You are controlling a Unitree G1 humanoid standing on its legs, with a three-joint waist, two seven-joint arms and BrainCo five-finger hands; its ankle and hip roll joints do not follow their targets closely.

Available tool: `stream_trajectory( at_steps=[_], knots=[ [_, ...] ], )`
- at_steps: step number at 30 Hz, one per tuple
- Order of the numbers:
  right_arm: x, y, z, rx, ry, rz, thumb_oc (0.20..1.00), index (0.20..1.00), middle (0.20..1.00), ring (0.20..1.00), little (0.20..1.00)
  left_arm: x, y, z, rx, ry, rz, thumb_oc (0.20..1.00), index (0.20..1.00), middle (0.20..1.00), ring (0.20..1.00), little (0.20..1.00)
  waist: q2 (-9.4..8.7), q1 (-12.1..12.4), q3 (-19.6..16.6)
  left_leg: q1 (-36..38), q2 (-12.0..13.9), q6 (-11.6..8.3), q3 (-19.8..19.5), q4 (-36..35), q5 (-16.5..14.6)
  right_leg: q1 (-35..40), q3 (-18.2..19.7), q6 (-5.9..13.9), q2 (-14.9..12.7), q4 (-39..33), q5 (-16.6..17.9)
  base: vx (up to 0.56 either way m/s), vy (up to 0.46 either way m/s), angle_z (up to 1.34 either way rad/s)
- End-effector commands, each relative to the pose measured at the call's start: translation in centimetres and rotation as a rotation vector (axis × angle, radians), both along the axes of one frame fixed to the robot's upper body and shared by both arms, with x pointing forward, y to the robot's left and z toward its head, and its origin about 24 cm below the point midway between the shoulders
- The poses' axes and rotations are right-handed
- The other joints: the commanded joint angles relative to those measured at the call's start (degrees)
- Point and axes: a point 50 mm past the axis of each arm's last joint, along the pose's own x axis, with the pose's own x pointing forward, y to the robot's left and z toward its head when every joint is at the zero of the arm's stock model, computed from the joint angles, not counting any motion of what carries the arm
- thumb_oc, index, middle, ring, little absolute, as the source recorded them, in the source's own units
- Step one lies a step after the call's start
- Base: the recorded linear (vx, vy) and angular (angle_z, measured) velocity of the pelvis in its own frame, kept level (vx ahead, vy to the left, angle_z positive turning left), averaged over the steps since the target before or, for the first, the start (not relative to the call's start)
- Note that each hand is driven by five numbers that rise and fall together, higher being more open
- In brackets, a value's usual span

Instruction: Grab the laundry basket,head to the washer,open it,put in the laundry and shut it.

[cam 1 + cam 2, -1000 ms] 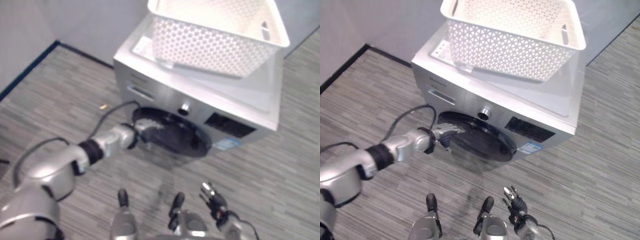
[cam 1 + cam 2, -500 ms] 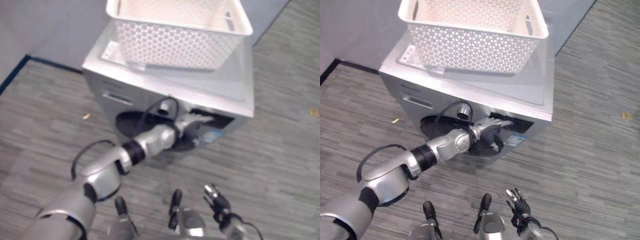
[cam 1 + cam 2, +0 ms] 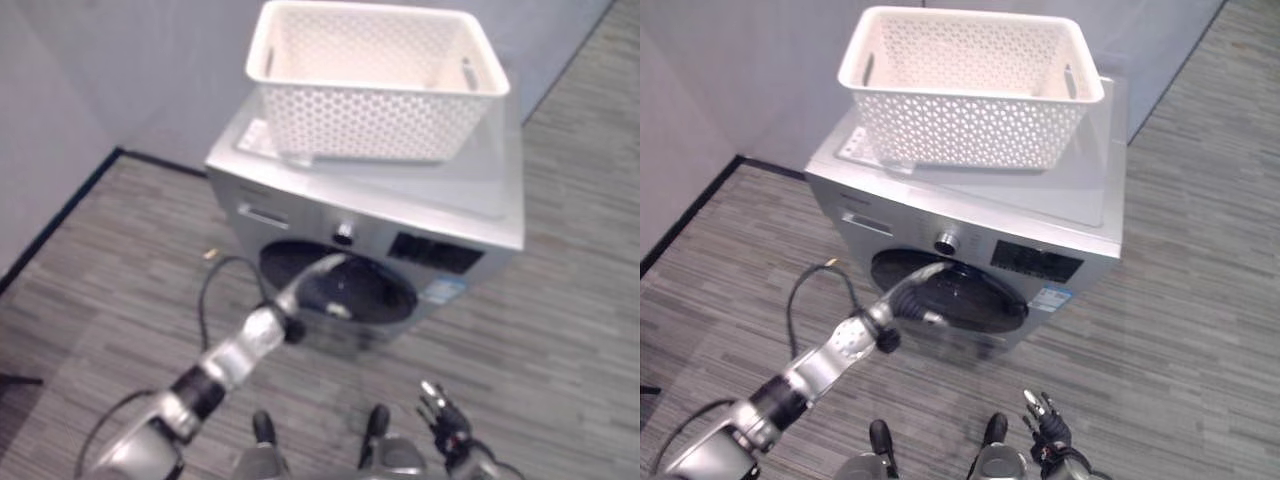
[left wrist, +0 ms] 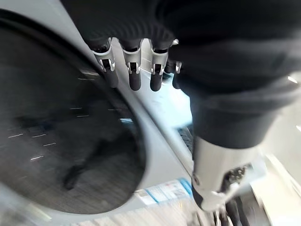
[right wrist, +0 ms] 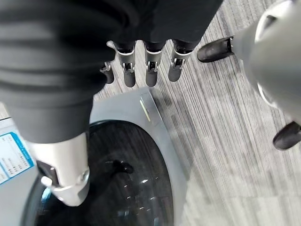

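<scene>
A white laundry basket [image 3: 970, 90] stands on top of the silver washer [image 3: 1080, 215], towards its left and rear; nothing can be made out inside it. The washer sits on grey striped floor [image 3: 1180, 300] against a pale wall [image 3: 760, 70]. Its round dark door [image 3: 950, 295] appears shut, flush with the front panel. The left hand [image 3: 915, 290] reaches forward to the door's middle, and its fingers [image 4: 134, 70] are straight and hold nothing. The right hand [image 3: 1048, 435] hangs low near the floor, well apart from the washer, with its fingers [image 5: 150, 70] relaxed and empty.
</scene>
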Motion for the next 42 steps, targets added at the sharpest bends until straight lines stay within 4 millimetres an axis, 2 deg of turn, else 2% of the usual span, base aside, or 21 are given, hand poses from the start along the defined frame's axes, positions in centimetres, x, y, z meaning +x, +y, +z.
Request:
stream_trajectory(
  at_steps=[1,2,4,5,8,9,10,12,13,15,16,18,20,21,22,23,24,29,30,37,42],
  knots=[
    [-0.5,-0.2,-0.1,-0.003,-0.008,-0.032,1.0,1.0,1.0,1.0,1.0,-1.1,3.8,0.4,-0.13,0.016,0.126,1.0,1.0,1.0,1.0,1.0,-0.99,3.7,-1.3,4.1,-0.1,-0.39,-0.9,0.7,-4.4,1.7,-1.5,2.61,-1.9,-0.2,-1.4,0.02,-0.006,0.08],
    [-0.5,-0.2,-0.1,-0.003,-0.008,-0.031,1.0,1.0,1.0,1.0,1.0,-1.2,3.9,0.4,-0.13,0.016,0.127,1.0,1.0,1.0,1.0,1.0,-1.08,3.5,-1.4,3.9,-0.2,-0.32,-0.9,0.7,-4.2,1.5,-1.5,2.6,-2.0,-0.2,-1.3,0.03,-0.011,-0.07],
    [-1.4,-0.2,-0.6,0.006,0.026,-0.054,1.0,1.0,1.0,1.0,1.0,-2.9,6.1,-0.9,-0.125,0.067,0.221,1.0,1.0,1.0,1.0,1.0,-0.81,4.2,-2.3,4.4,-0.1,-0.31,-0.9,0.7,-4.2,1.9,-1.5,2.59,-2.1,-0.2,-1.5,0.01,-0.012,-0.06],
    [-2.4,-0.3,-1.0,0.011,0.057,-0.077,1.0,1.0,1.0,1.0,1.0,-4.9,8.3,-2.4,-0.117,0.123,0.338,1.0,1.0,1.0,1.0,1.0,-0.45,5.2,-3.2,5.1,0.2,-0.44,-0.7,0.7,-4.1,2.5,-1.7,2.64,-2.1,-0.2,-1.8,0.0,-0.018,0.18],
    [-3.5,-0.5,-1.4,0.009,0.098,-0.11,1.0,1.0,1.0,1.0,1.0,-7.8,11.1,-5.0,-0.108,0.213,0.515,1.0,1.0,1.0,1.0,1.0,-0.13,5.8,-4.7,5.3,0.3,-0.5,-0.9,0.7,-3.3,2.6,-2.0,2.74,-2.2,-0.2,-2.0,-0.01,-0.012,0.09],
    [-4.2,-0.7,-1.6,0.002,0.124,-0.125,1.0,1.0,1.0,1.0,1.0,-9.7,12.5,-7.1,-0.115,0.293,0.641,1.0,1.0,1.0,1.0,1.0,0.18,6.2,-5.3,5.7,0.5,-0.66,-0.9,0.7,-2.9,2.8,-1.9,2.82,-2.1,-0.2,-2.1,-0.02,-0.011,0.06],
    [-4.2,-0.7,-1.6,0.002,0.124,-0.125,1.0,1.0,1.0,1.0,1.0,-9.7,12.5,-7.1,-0.115,0.293,0.641,1.0,1.0,1.0,1.0,1.0,0.1,6.1,-5.5,5.4,0.4,-0.58,-0.9,0.7,-2.8,2.6,-2.0,2.81,-2.2,-0.2,-2.1,0.0,0.0,0.0],
    [-4.8,-1.1,-1.9,-0.012,0.156,-0.143,1.0,1.0,1.0,1.0,1.0,-12.1,13.6,-9.0,-0.095,0.374,0.749,1.0,1.0,1.0,1.0,1.0,0.36,6.3,-6.2,5.4,0.6,-0.81,-1.1,0.7,-2.3,2.8,-2.2,2.86,-2.2,-0.2,-2.2,-0.04,-0.016,-0.05],
    [-5.5,-1.4,-2.1,-0.022,0.192,-0.159,1.0,1.0,1.0,1.0,1.0,-13.8,14.1,-10.6,-0.085,0.451,0.826,1.0,1.0,1.0,1.0,1.0,0.59,6.5,-6.4,5.7,0.8,-0.94,-1.1,0.7,-2.2,3.1,-2.3,2.94,-2.1,-0.2,-2.4,-0.05,-0.017,-0.03],
    [-5.7,-1.5,-2.2,-0.025,0.204,-0.165,1.0,1.0,1.0,1.0,1.0,-15.0,14.2,-11.6,-0.083,0.501,0.868,1.0,1.0,1.0,1.0,1.0,0.68,6.5,-7.0,5.5,0.8,-0.97,-1.3,0.7,-1.9,3.0,-2.5,2.96,-2.2,-0.2,-2.4,-0.02,-0.007,0.0],
    [-5.9,-1.6,-2.3,-0.032,0.216,-0.171,1.0,1.0,1.0,1.0,1.0,-16.5,14.1,-12.8,-0.101,0.566,0.926,1.0,1.0,1.0,1.0,1.0,0.96,6.6,-7.3,5.8,1.0,-1.21,-1.2,0.7,-1.8,3.4,-2.6,3.09,-2.3,-0.2,-2.5,-0.02,-0.002,0.03],
    [-6.3,-1.6,-2.4,-0.03,0.23,-0.18,1.0,1.0,1.0,1.0,1.0,-18.0,13.9,-13.6,-0.12,0.62,0.973,1.0,1.0,1.0,1.0,1.0,1.06,6.6,-7.9,5.7,0.9,-1.24,-1.4,0.7,-1.5,3.3,-2.7,3.1,-2.4,-0.2,-2.5,-0.02,-0.002,0.0],
    [-7.3,-1.6,-2.8,-0.041,0.281,-0.178,1.0,1.0,1.0,1.0,1.0,-20.6,13.1,-15.4,-0.133,0.739,1.052,1.0,1.0,1.0,1.0,1.0,1.22,6.8,-8.9,5.6,1.3,-1.62,-1.6,0.7,-1.0,3.4,-3.1,3.23,-2.7,-0.2,-2.7,-0.05,-0.02,0.02],
    [-7.2,-1.6,-2.8,-0.041,0.281,-0.178,1.0,1.0,1.0,1.0,1.0,-20.6,13.1,-15.4,-0.134,0.738,1.052,1.0,1.0,1.0,1.0,1.0,1.23,6.8,-8.9,5.6,1.3,-1.62,-1.6,0.7,-1.0,3.4,-3.1,3.23,-2.7,-0.2,-2.7,-0.04,-0.035,0.03],
    [-7.4,-1.3,-3.0,-0.031,0.294,-0.18,1.0,1.0,1.0,1.0,1.0,-21.7,12.6,-16.2,-0.142,0.804,1.088,1.0,1.0,1.0,1.0,1.0,1.06,6.9,-9.3,5.6,1.5,-1.62,-1.6,0.7,-1.0,3.4,-3.1,3.22,-2.7,-0.2,-2.7,0.0,0.0,0.0],
    [-7.4,-1.3,-3.0,-0.031,0.294,-0.181,1.0,1.0,1.0,1.0,1.0,-21.7,12.6,-16.2,-0.143,0.803,1.088,1.0,1.0,1.0,1.0,1.0,1.06,6.9,-9.3,5.6,1.5,-1.62,-1.6,0.7,-1.0,3.4,-3.1,3.22,-2.7,-0.2,-2.7,-0.02,-0.05,-0.01],
    [-8.1,-0.8,-3.4,-0.024,0.34,-0.176,1.0,1.0,1.0,1.0,1.0,-22.6,12.2,-16.7,-0.142,0.857,1.119,1.0,1.0,1.0,1.0,1.0,0.76,7.1,-9.9,5.9,1.7,-1.61,-1.7,0.7,-1.1,3.8,-3.2,3.11,-2.8,-0.2,-2.8,0.0,-0.031,-0.01],
    [-9.3,0.0,-3.9,-0.021,0.414,-0.156,1.0,1.0,1.0,1.0,1.0,-23.5,11.8,-17.3,-0.161,0.916,1.17,1.0,1.0,1.0,1.0,1.0,0.44,7.2,-10.5,6.2,1.8,-1.58,-1.8,0.7,-1.2,4.0,-3.3,3.0,-2.8,-0.2,-3.1,0.0,-0.008,0.0],
    [-9.8,0.6,-4.2,-0.03,0.452,-0.105,1.0,1.0,1.0,1.0,1.0,-23.7,11.6,-17.5,-0.151,0.938,1.175,1.0,1.0,1.0,1.0,1.0,0.23,7.4,-11.0,6.3,1.9,-1.56,-1.8,0.7,-1.2,4.0,-3.1,2.96,-2.9,-0.2,-3.1,0.0,0.0,0.0],
    [-10.0,1.4,-4.4,-0.035,0.479,-0.036,1.0,1.0,1.0,1.0,1.0,-23.7,11.2,-17.7,-0.143,0.967,1.156,1.0,1.0,1.0,1.0,1.0,-0.13,7.6,-11.5,6.7,2.2,-1.58,-1.4,0.7,-1.5,4.1,-2.8,2.97,-2.9,-0.2,-3.3,0.0,0.0,0.0],
    [-9.4,1.7,-4.3,-0.033,0.455,-0.008,1.0,1.0,1.0,1.0,1.0,-23.8,11.2,-17.7,-0.156,0.972,1.163,1.0,1.0,1.0,1.0,1.0,-0.22,7.6,-11.6,6.9,2.1,-1.47,-1.4,0.7,-2.1,4.2,-2.7,3.0,-3.1,-0.2,-3.3,0.0,0.0,0.0]
  ],
)
